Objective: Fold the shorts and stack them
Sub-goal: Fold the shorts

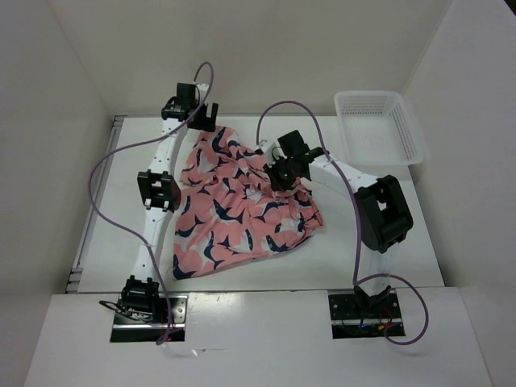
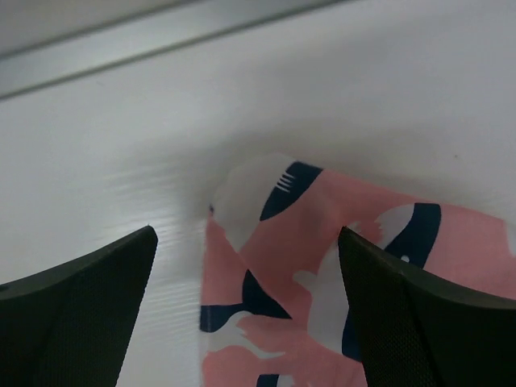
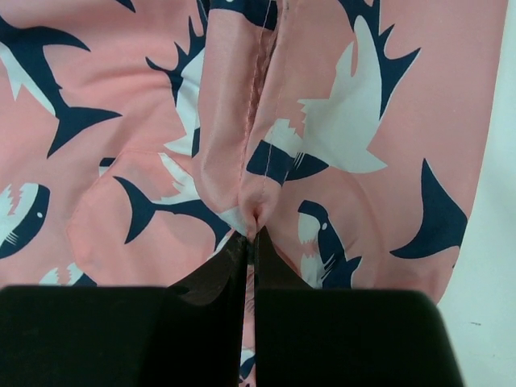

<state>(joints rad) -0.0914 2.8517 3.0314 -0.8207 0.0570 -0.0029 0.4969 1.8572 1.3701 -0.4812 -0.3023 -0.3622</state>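
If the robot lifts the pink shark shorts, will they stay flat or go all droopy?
Probably droopy: the shorts lie wrinkled, and fabric bunches into a ridge where the right tool pinches it. They look thin, so likely light.

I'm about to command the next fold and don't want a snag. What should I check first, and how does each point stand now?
1. Right end effector pinching the shorts: ok, shut on a fabric ridge.
2. Left end effector open over the far corner: ok.
3. Corner gripped by left: not ok, not yet.
4. Shorts lying flat: not ok, rumpled.
5. Basket apart from the fabric: ok.
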